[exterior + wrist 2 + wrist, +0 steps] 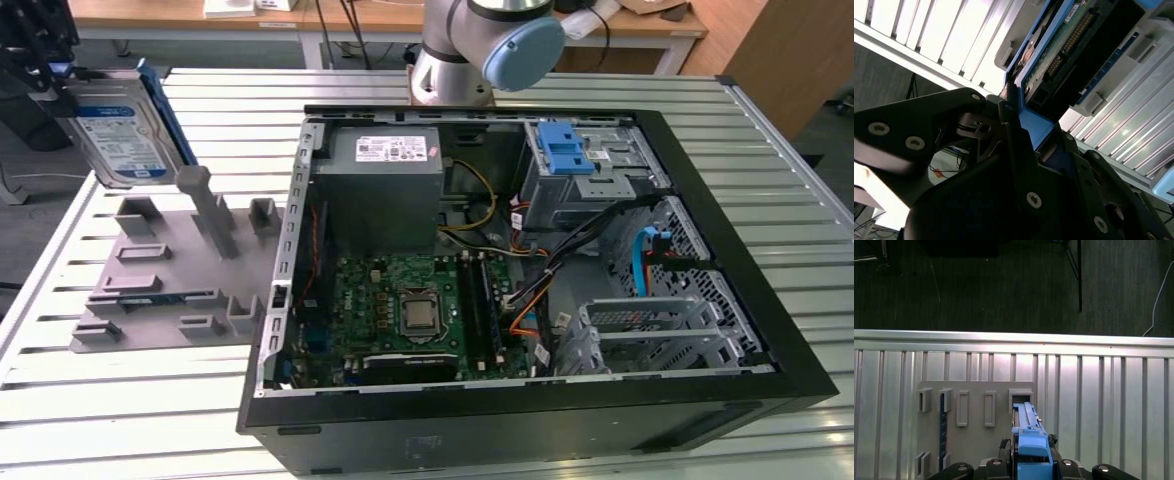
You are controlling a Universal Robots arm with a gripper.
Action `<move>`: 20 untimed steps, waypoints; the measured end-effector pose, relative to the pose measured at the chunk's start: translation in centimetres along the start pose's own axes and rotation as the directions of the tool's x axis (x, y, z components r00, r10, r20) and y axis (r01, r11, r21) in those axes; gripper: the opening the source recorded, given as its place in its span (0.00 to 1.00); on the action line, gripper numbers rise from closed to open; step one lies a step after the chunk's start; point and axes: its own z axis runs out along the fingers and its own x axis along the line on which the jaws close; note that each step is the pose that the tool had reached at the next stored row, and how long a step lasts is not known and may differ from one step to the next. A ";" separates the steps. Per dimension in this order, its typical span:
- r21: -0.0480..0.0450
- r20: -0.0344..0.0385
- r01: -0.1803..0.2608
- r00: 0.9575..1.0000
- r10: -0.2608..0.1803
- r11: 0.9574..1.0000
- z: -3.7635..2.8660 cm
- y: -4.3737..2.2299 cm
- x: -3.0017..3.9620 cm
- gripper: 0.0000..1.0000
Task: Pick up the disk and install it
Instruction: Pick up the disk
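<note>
Gripper (pixel 1019 125) clamped on disk (pixel 118 130) by blue frame edge. Disk upright over grey holder (pixel 160 270) on bench (pixel 787 180), likely to clear slots.

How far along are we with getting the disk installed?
Pickup looks done: the pincer is clamped on the blue frame of the disk, held upright above the grey fixture at the exterior view's left. In hand: the disk, gripped. Left: the whole install, since the disk is outside the open computer case, apart from it.
</note>
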 end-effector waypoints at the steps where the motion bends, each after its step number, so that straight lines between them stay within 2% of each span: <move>1: 0.000 0.000 0.000 1.000 0.000 1.000 -0.03 0.00 0.00 0.36; 20: 0.000 0.000 0.000 1.000 0.000 1.000 -0.66 0.01 -0.01 0.36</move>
